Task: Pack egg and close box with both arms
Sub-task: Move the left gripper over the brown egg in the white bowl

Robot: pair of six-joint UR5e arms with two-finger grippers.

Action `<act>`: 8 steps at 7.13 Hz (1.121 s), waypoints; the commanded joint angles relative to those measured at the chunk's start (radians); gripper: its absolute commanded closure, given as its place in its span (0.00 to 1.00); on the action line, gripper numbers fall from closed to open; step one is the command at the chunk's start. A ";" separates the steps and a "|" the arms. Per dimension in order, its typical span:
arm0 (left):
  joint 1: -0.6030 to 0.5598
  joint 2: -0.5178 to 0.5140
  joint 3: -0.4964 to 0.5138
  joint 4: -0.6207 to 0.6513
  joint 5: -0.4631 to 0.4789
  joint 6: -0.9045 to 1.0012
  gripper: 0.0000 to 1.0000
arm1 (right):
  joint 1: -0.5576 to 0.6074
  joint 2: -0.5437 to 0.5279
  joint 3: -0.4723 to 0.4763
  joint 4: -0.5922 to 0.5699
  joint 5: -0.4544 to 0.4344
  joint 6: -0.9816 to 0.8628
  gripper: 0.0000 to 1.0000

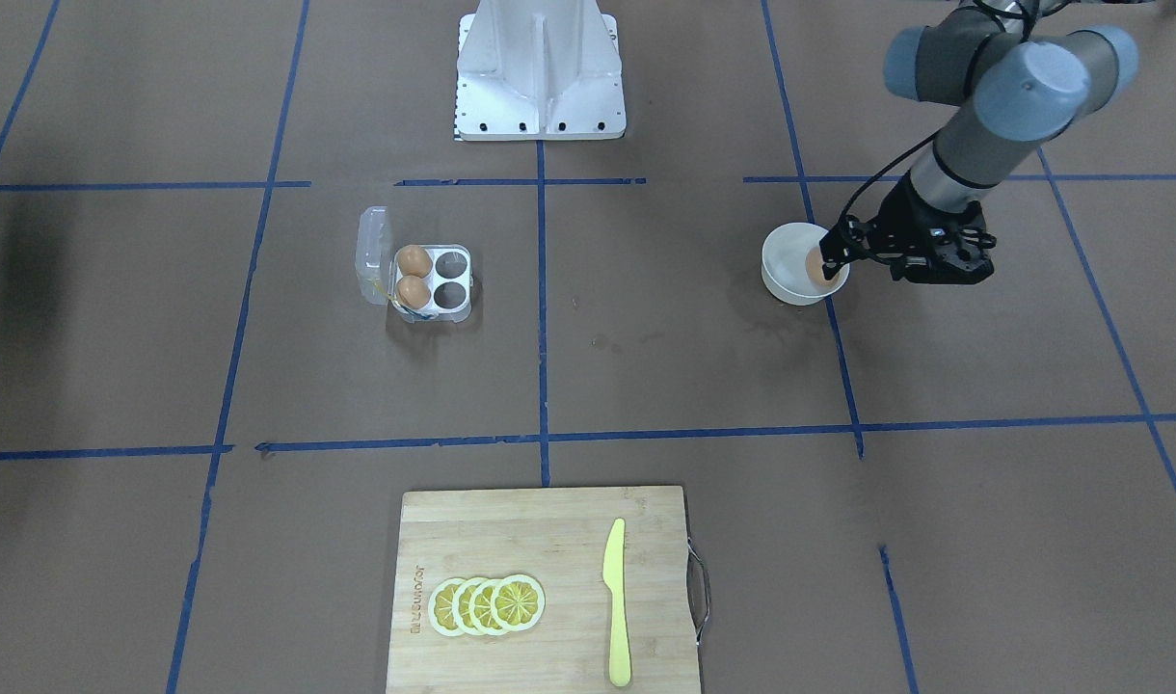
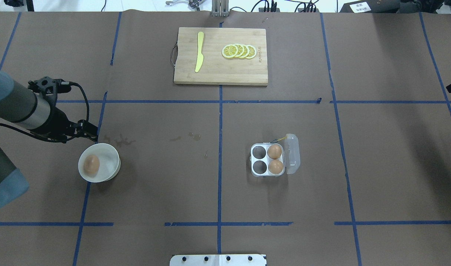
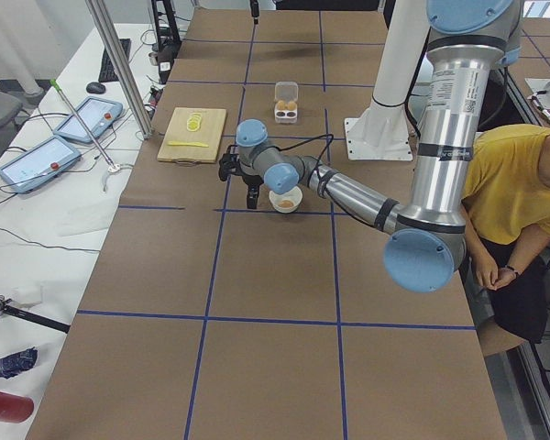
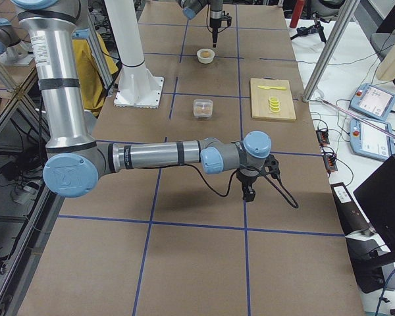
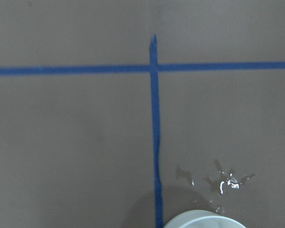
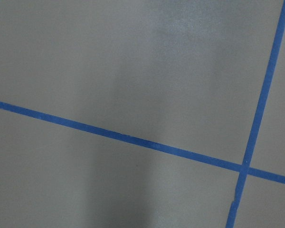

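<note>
A light-brown egg (image 2: 91,164) lies in a round white bowl (image 2: 112,162) on my left side; the egg (image 1: 816,267) also shows in the front view. The clear four-cup box (image 2: 258,159) stands open right of centre, its lid (image 2: 292,153) folded out. Two more eggs (image 2: 274,151) (image 2: 275,166) sit in the cups beside the lid, and the other two cups are empty. My left gripper (image 2: 94,135) (image 1: 832,258) hovers at the bowl's far rim, is open and holds nothing. My right gripper (image 4: 249,194) hangs over bare table far to the right; I cannot tell its state.
A bamboo cutting board (image 2: 218,72) at the far middle carries a yellow knife (image 2: 199,51) and several lemon slices (image 2: 240,51). Wet spots (image 2: 122,140) mark the paper beside the bowl. A person in yellow (image 3: 522,202) sits by the robot's base (image 1: 540,77).
</note>
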 commanded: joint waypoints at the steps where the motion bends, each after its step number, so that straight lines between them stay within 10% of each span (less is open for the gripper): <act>1: 0.087 -0.076 -0.031 0.213 0.116 -0.058 0.04 | -0.013 -0.005 -0.005 0.004 0.013 0.001 0.00; 8: 0.146 -0.126 -0.010 0.338 0.184 -0.051 0.22 | -0.030 -0.005 -0.016 0.004 0.016 0.002 0.00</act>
